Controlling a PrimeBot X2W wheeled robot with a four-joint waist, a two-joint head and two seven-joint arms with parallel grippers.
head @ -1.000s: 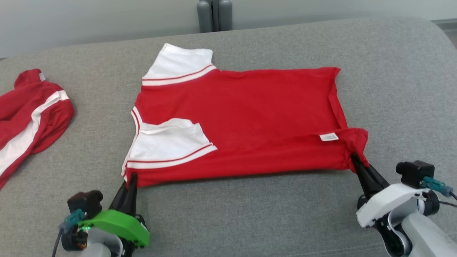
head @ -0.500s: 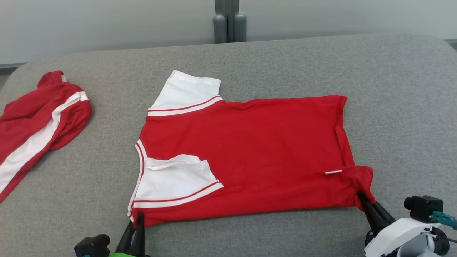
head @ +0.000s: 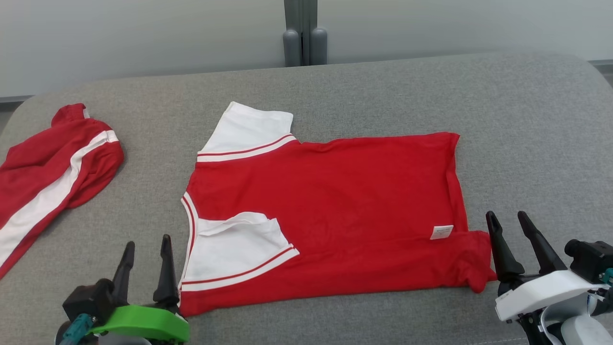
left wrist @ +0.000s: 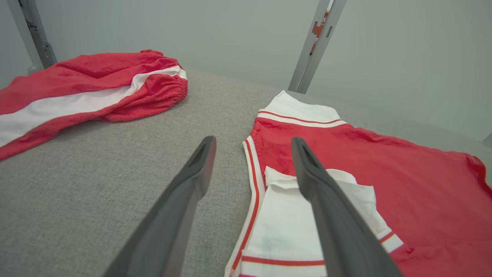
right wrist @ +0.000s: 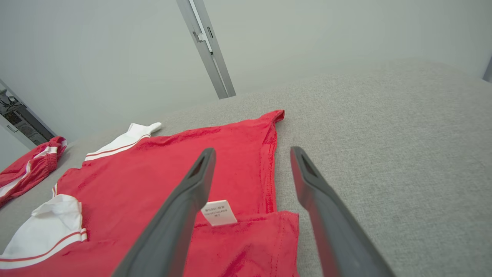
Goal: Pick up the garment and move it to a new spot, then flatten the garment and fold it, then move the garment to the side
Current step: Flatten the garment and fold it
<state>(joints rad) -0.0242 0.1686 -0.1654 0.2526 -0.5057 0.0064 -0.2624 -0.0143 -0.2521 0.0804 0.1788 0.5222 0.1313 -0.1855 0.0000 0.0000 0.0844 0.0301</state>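
Lying flat near the middle of the grey padded top (head: 383,96), the garment (head: 325,215) is a red shirt with white sleeves. Its long axis runs side to side, roughly parallel to the near edge. The neckline and sleeves point toward the left edge and the hem toward the right edge. The far sleeve sticks out toward the far edge, while the near sleeve is folded in over the red body. A small white label (head: 441,232) shows by the near hem corner, which is slightly rumpled.

The left gripper (head: 147,241) stands at the shirt's near left corner with its fingers spread wide and nothing between them. In the left wrist view the left gripper (left wrist: 253,139) frames the striped neckline edge of the garment (left wrist: 384,173). One finger crosses the white sleeve there, though contact with the cloth is hard to judge.

The right gripper (head: 505,214) sits just beside the near hem corner, toward the right edge, equally wide open and empty. In the right wrist view the right gripper (right wrist: 252,149) straddles the hem side of the garment (right wrist: 173,169), with the label (right wrist: 219,212) next to one finger and bare grey under the other.

A second red and white garment (head: 48,163) lies bunched at the left edge, well apart.
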